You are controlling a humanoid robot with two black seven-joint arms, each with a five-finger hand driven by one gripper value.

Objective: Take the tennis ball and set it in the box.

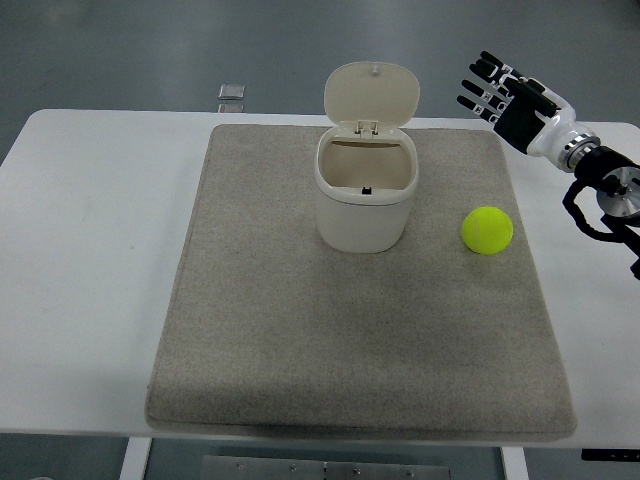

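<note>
1. On the grey mat [300, 340], right of centre: tennis ball [487, 231] lying free, touching nothing else, near the mat's right edge.
2. Just left of the ball, but apart from it: box [364, 205] standing upright, a cream bin with its hinged lid [371, 95] tilted up and back, so the mouth is showing open and light cream inside.
3. Under all of this: white surface [90, 250] carrying the mat, with a small clear object [231, 93] lying at its far edge, too small to name.
4. At the upper right, above and beyond the ball: right hand [505, 95] hovering in the air, fingers stretched out and spread apart, holding nothing, well apart from the ball.
5. Left hand: not appearing anywhere in the view.
6. Step in hand, as a judgement: only approaching, with the picking not yet begun, since the ball is resting on the mat and the hand is empty.
7. Next move, as a judgement: bringing the hand down and toward the near side until the open fingers are around the ball, then closing them evenly.
8. Calling for care: a round ball rolling away easily if pushed from one side, perhaps off the mat's right edge.
9. After gripping: lifting higher than the box rim, carrying leftward, avoiding the raised lid, releasing over the open mouth.
</note>
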